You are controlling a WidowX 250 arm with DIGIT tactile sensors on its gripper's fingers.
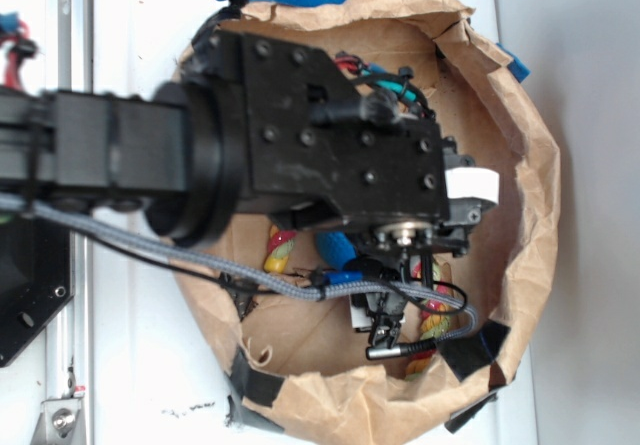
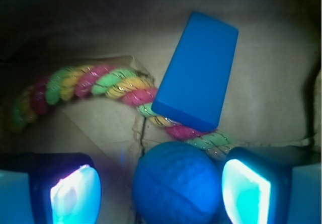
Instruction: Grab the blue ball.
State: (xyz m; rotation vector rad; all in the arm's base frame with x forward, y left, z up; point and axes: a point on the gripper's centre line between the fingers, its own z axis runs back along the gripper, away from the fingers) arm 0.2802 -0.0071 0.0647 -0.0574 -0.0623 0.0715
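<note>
In the wrist view the blue ball (image 2: 176, 183), a textured sphere with a faint seam, lies on brown paper at the bottom centre. My gripper (image 2: 161, 194) is open, with the ball between its jaws. The right finger pad (image 2: 246, 194) is close against the ball's side. A clear gap separates the ball from the left finger pad (image 2: 75, 196). In the exterior view the arm's black wrist block (image 1: 340, 145) hangs over the bag and the ball and the fingers show below it.
A flat blue block (image 2: 198, 70) lies just beyond the ball, resting across a multicoloured twisted rope (image 2: 100, 83) that touches the ball's far side. Everything sits inside a crumpled brown paper bag (image 1: 520, 165) with raised walls, taped to a white surface. Cables (image 1: 300, 285) trail under the arm.
</note>
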